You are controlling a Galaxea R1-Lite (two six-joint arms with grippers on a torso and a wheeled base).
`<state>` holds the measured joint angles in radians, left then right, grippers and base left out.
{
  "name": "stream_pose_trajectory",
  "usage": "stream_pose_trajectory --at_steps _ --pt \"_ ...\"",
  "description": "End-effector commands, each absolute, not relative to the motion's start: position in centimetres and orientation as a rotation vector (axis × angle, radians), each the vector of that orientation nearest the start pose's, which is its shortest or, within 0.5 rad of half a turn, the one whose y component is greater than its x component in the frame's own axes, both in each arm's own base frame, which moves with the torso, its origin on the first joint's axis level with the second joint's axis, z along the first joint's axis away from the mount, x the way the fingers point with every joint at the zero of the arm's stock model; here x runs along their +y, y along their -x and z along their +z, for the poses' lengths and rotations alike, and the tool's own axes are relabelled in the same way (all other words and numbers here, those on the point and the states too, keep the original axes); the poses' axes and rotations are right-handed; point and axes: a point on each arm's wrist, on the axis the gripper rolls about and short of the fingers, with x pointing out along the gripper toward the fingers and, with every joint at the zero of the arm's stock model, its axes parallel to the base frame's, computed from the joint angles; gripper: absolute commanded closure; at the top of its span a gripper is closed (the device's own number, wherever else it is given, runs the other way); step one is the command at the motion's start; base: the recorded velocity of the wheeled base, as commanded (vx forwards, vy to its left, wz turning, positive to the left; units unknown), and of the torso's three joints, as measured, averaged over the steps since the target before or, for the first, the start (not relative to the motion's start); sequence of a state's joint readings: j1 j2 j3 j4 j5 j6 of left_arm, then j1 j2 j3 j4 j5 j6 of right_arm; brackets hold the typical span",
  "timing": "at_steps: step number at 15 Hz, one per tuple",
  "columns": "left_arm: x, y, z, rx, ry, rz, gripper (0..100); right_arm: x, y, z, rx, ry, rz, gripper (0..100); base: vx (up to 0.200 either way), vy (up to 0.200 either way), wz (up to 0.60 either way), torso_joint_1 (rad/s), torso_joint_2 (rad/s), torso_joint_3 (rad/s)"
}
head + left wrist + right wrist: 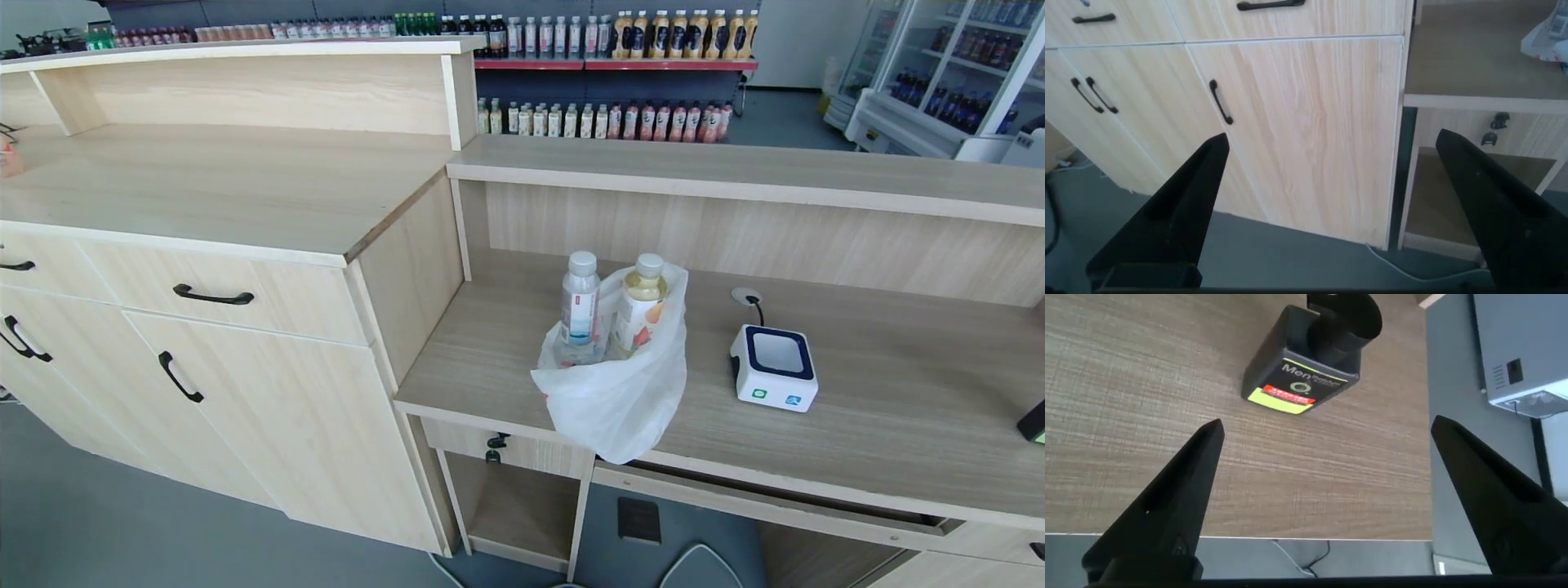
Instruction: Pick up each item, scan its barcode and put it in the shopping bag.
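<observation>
Counter (898,392) carries shopping bag (620,400) overhanging its front edge, scanner (774,367) beside.

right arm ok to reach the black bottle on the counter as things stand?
Probably yes. The right gripper hangs over the counter with its fingers open, and the black bottle stands upright just ahead of them. Nothing lies between them.

Left gripper (1331,137) (spread) before cabinet door (1306,106)
</observation>
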<state>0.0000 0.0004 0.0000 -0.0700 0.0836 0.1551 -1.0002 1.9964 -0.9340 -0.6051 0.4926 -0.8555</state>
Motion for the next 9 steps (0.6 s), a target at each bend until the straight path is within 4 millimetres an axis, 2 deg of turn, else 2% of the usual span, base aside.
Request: stream_pose_trajectory --at_steps 1,3,9 --pt "0.2 2.3 8.3 -0.064 -0.152 0.090 0 -31.1 -21.2 10.2 0.536 0.533 -0.307 0 0.000 0.000 0.00 0.000 0.00 0.000" --pt "0.2 2.3 8.3 -0.064 -0.152 0.090 0 -32.3 -22.0 9.9 0.527 0.548 -0.313 0 0.000 0.000 0.00 0.000 0.00 0.000" --pt "0.2 2.3 8.3 -0.064 -0.152 0.090 0 -33.3 -22.7 8.9 0.526 0.532 -0.312 0 0.000 0.000 0.00 0.000 0.00 0.000"
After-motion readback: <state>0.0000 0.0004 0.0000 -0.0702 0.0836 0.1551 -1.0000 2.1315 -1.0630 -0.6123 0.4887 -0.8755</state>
